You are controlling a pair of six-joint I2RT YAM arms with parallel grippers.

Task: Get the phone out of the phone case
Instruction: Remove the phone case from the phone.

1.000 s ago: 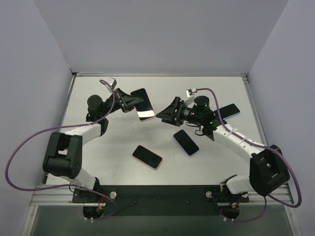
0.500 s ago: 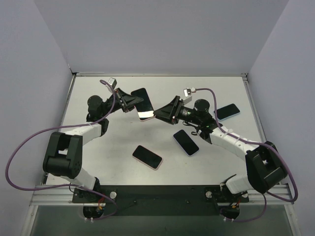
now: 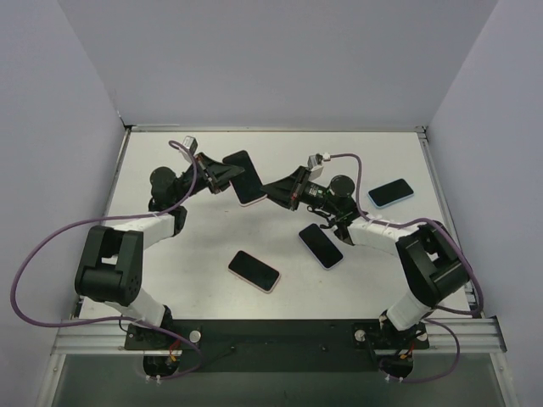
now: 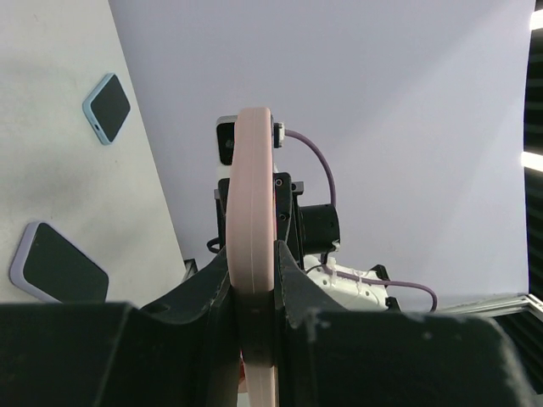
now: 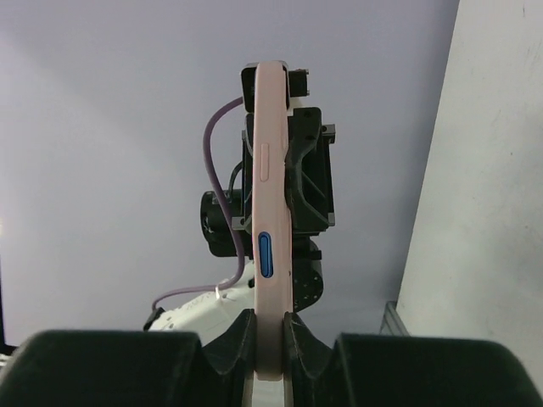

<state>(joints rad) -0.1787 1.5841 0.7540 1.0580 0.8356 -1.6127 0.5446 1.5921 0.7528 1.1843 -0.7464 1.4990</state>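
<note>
We should keep the left gripper (image 3: pixel 223 176) firm on the pink case (image 4: pixel 253 254) while the right gripper (image 3: pixel 266 192) slowly works the phone (image 3: pixel 243 174) free. Both are pinched narrow on opposite ends of the case, held above the far middle of the table (image 3: pixel 187 246).

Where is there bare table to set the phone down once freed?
Free: the table strip along the far wall, and the patch between left arm and pink-cased phone. Crowded: the middle, where left pincer and right pincer grip the held phone.
</note>
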